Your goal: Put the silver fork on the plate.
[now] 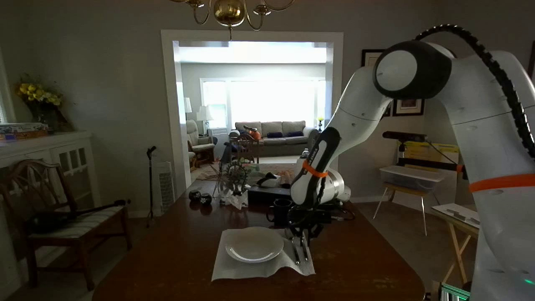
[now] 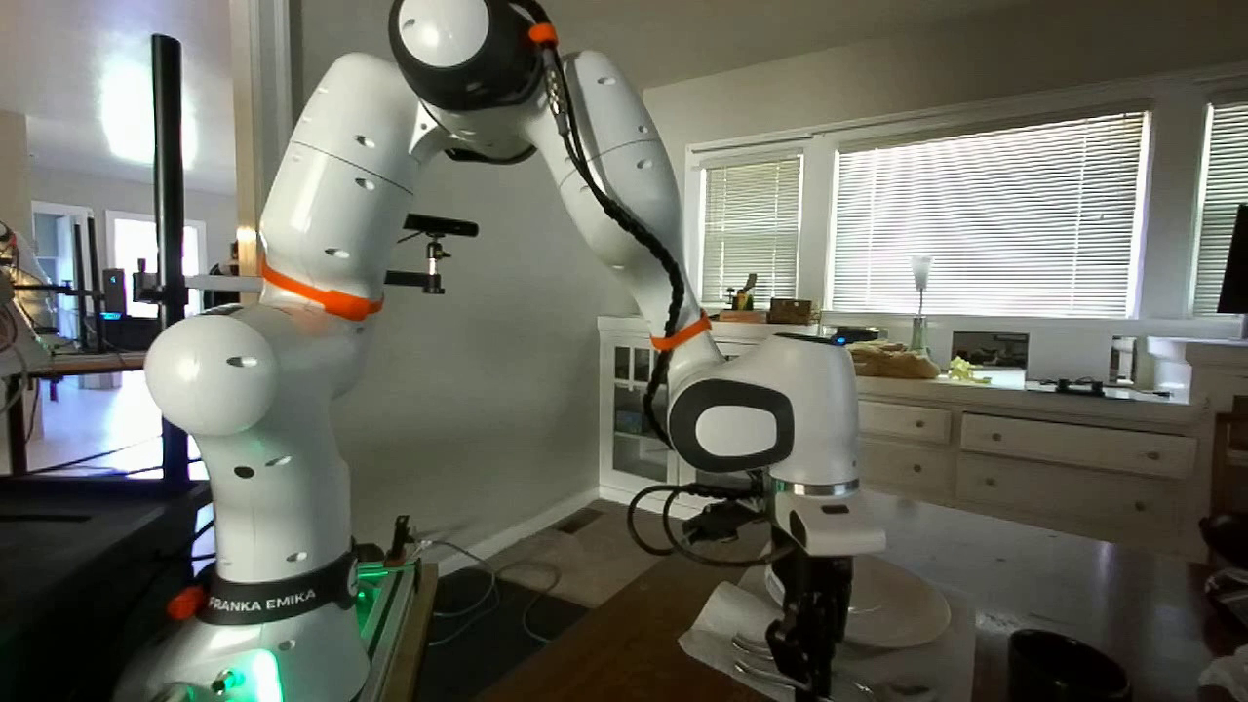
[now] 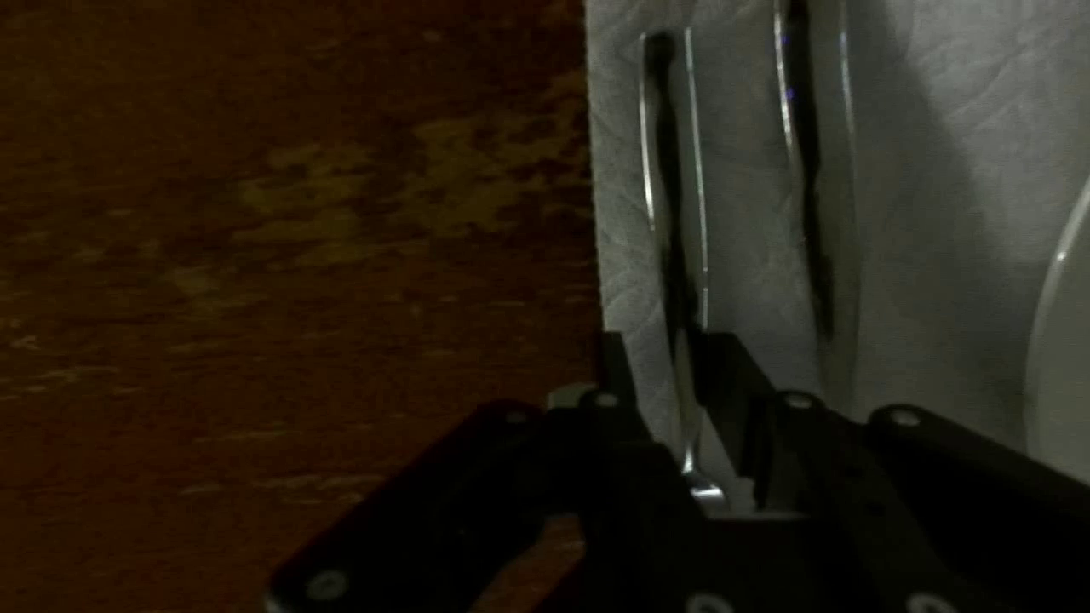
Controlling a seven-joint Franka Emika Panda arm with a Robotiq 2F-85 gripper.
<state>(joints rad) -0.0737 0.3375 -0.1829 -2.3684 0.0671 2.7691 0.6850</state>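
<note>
The white plate (image 1: 254, 244) lies on a pale placemat (image 1: 232, 271); it also shows in an exterior view (image 2: 902, 614), and its edge shows in the wrist view (image 3: 1060, 375). Two slim silver pieces lie side by side beside the plate. The outer one, by the placemat's edge, looks like the silver fork (image 3: 671, 170); its tines are hidden. My gripper (image 3: 660, 362) is low over the placemat with its fingers apart on either side of the fork's neck. The right finger is close to it; a gap shows at the left finger.
The second silver piece (image 3: 813, 170) lies between fork and plate. A black mug (image 1: 281, 212) stands just behind the placemat, near my gripper. A dark box (image 1: 267, 195), dark round objects (image 1: 200, 197) and a plant (image 1: 236, 179) stand farther back on the wooden table (image 1: 175, 259).
</note>
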